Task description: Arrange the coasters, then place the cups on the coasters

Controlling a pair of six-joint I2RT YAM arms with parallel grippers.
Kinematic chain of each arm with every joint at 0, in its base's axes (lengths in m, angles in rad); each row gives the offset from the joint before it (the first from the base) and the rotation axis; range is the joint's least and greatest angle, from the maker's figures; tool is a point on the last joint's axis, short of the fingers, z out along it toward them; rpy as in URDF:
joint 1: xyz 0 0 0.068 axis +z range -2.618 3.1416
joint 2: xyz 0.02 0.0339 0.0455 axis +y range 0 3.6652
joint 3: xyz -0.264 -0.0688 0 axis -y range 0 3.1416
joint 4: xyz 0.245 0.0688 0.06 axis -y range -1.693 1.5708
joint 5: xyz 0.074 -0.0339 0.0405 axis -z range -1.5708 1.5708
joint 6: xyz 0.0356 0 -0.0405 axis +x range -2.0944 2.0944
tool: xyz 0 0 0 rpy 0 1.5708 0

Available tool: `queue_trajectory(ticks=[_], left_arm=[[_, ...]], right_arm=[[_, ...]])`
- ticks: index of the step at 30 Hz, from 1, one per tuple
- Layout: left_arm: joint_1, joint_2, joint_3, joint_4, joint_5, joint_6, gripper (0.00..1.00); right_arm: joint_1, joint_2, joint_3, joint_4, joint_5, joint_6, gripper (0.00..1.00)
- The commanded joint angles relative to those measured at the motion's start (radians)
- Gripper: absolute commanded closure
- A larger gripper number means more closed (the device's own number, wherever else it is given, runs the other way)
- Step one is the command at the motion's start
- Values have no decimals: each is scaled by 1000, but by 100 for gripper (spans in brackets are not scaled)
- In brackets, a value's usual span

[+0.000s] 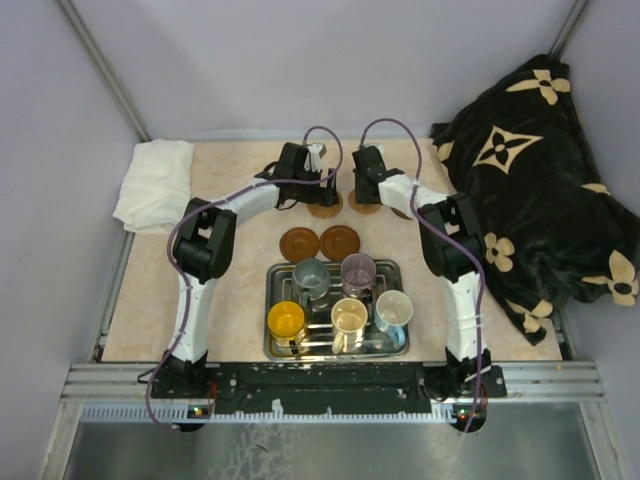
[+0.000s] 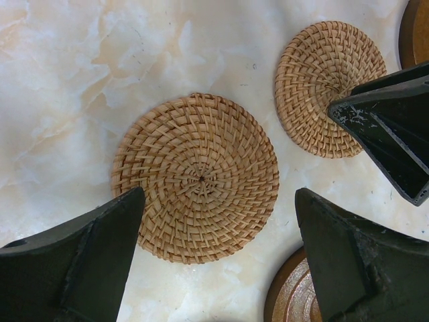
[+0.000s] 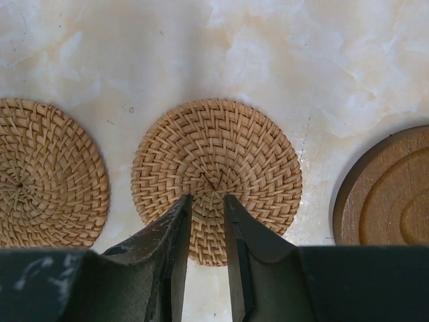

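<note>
Two woven coasters (image 1: 325, 209) (image 1: 365, 206) lie side by side at the far middle, partly under the grippers. My left gripper (image 2: 218, 194) hangs wide open over the left woven coaster (image 2: 194, 178). My right gripper (image 3: 206, 196) hovers over the other woven coaster (image 3: 216, 168), its jaws a narrow gap apart with nothing between them. Two dark wooden coasters (image 1: 299, 242) (image 1: 340, 241) lie nearer the tray, and a further wooden coaster (image 3: 389, 194) sits to the right. The grey (image 1: 311, 275), purple (image 1: 358, 270), orange-yellow (image 1: 286, 320), cream (image 1: 349, 316) and light blue (image 1: 394, 308) cups stand in the tray.
The ridged metal tray (image 1: 336, 353) sits in front of the arm bases. A folded white cloth (image 1: 155, 183) lies at the far left. A black flower-patterned blanket (image 1: 540, 180) is heaped along the right side, beside the right arm.
</note>
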Motion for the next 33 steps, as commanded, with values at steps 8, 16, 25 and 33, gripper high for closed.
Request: queue_trajectory(ticks=[8, 16, 25, 33], left_arm=[[-10, 2, -23, -51, -11, 3, 1], [-4, -90, -68, 11, -12, 17, 1], [-1, -182, -134, 68, 3, 12, 1], [0, -259, -193, 69, -5, 10, 1]], right_arm=[[-17, -48, 0, -116, 39, -60, 71], [6, -103, 43, -131, 51, -91, 71], [36, -103, 83, -151, 67, -106, 70], [38, -95, 80, -185, 73, -90, 71]])
